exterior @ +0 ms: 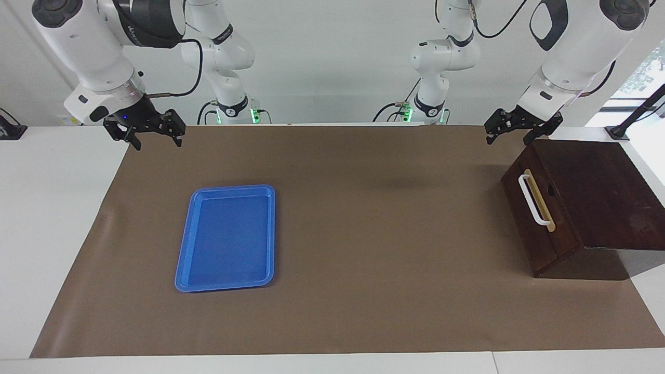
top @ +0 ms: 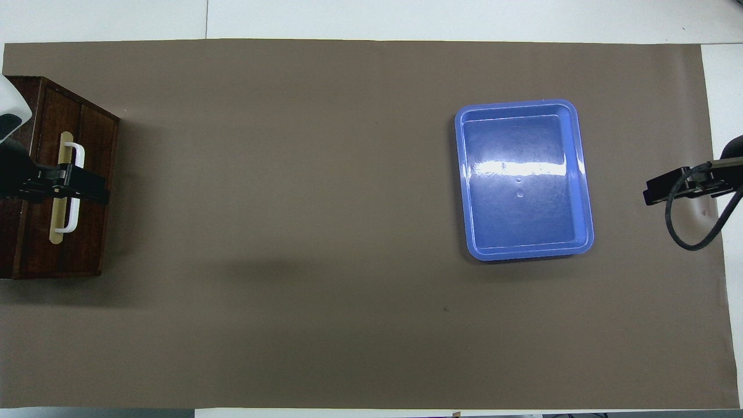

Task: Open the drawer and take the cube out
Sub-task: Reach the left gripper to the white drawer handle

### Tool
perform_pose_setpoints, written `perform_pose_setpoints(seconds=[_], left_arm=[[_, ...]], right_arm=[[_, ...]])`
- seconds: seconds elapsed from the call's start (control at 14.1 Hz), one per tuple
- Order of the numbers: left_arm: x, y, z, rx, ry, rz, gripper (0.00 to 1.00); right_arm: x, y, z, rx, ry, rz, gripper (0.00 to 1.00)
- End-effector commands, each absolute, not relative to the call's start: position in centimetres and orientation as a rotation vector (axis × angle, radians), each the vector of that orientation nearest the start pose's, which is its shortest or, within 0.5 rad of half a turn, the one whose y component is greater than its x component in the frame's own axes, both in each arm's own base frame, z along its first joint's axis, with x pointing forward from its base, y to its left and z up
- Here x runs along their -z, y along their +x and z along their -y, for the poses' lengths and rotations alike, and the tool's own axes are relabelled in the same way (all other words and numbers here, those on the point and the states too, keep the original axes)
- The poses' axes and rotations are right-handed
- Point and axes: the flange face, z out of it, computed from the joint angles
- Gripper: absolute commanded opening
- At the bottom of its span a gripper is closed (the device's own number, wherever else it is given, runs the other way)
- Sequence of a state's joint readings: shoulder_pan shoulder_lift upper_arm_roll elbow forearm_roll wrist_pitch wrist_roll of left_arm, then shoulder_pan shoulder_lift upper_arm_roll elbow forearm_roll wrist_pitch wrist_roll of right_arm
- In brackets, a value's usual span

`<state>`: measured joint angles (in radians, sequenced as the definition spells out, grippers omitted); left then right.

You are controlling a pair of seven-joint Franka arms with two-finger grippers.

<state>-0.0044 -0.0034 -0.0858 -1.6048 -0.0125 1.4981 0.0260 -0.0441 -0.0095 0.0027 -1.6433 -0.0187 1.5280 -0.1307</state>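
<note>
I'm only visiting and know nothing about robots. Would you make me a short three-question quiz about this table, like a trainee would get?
1. True or false: the drawer is shut.
2. What lies in the blue tray? A) a yellow cube B) nothing C) a white handle
3. Which tool hangs over the dark wooden box?

Key
1. True; its front with the white handle sits flush.
2. B; no cube shows anywhere.
3. The left tool, jaws open. The right tool, also open, waits up at the other end of the table.
</note>
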Motion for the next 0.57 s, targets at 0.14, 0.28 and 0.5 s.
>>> perform_pose_setpoints(seconds=[0.14,0.28,0.5], left_arm=[[-60.5,53.4,4.8,-0.136,-3.118,-0.206,1.00],[-59.5,53.7,4.5,-0.077,-3.086,-0.207,1.00],[-54.7,53.2,4.9,0.076,-2.948,-0.301,1.00]], right_arm=[[-59.4,54.5,2.7,-0.161,-3.150,0.189,1.00],[-59.2,54.5,2.8,-0.166,-3.148,0.187,1.00],[-59.3,54.5,2.7,-0.164,-3.150,0.189,1.00]])
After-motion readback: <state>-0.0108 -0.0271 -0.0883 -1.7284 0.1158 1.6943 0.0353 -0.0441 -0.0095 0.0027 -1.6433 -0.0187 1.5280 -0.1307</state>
